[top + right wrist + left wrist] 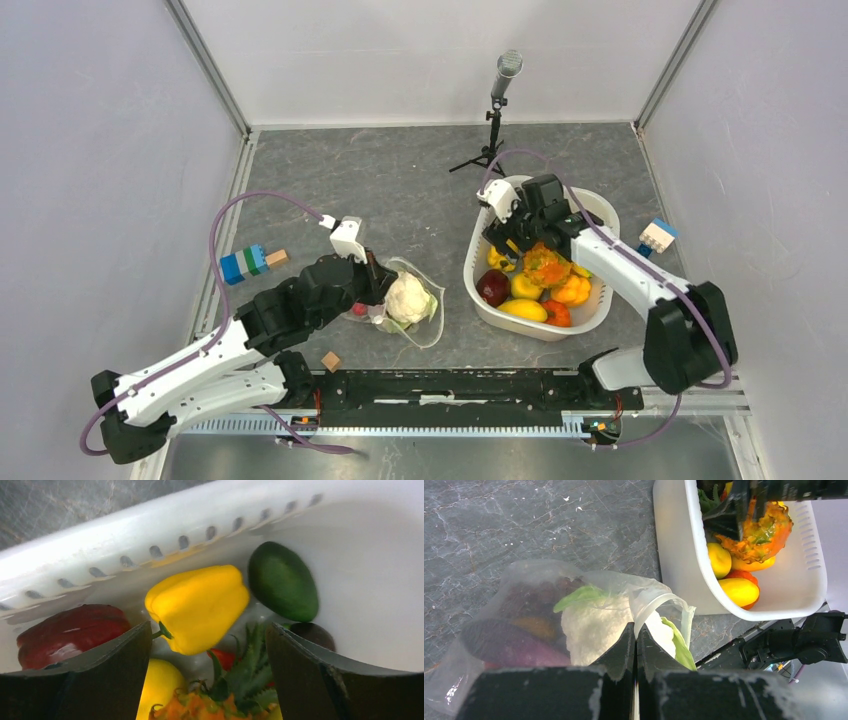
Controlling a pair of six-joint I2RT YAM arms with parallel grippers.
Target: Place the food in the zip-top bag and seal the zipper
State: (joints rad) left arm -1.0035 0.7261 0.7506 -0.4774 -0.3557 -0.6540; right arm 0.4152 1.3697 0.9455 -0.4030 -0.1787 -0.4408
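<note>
The zip-top bag (432,318) is lying on the grey surface (400,180) in front of the left arm, its mouth gaping toward the white basket (480,215). A white cauliflower (407,297) with green leaves is sitting inside the bag, filling the opening. Behind it, through the film, the left wrist view is showing a purple piece (509,645) and some darker pieces too blurred to name.

The left hand (634,635) is reaching down at the bag's mouth with its fingers pressed fully together. The raised rim of the bag is running right up to the fingertips and appears to be pinched between them.

The rest of the food is lying in the basket, just to the right of the bag: a pineapple (547,265), a yellow pepper (200,605), a dark green piece (282,580), a red one (493,287) and a yellow one (527,310).

The right hand (209,630) is hanging inside the basket with its fingers standing wide apart. They are straddling the pineapple's leafy crown without visibly clasping anything.

Coloured building blocks (245,263) are sitting at the left edge of the surface, more (657,236) are sitting right of the basket, and a small wooden cube (330,360) is lying near the arms' rail.
</note>
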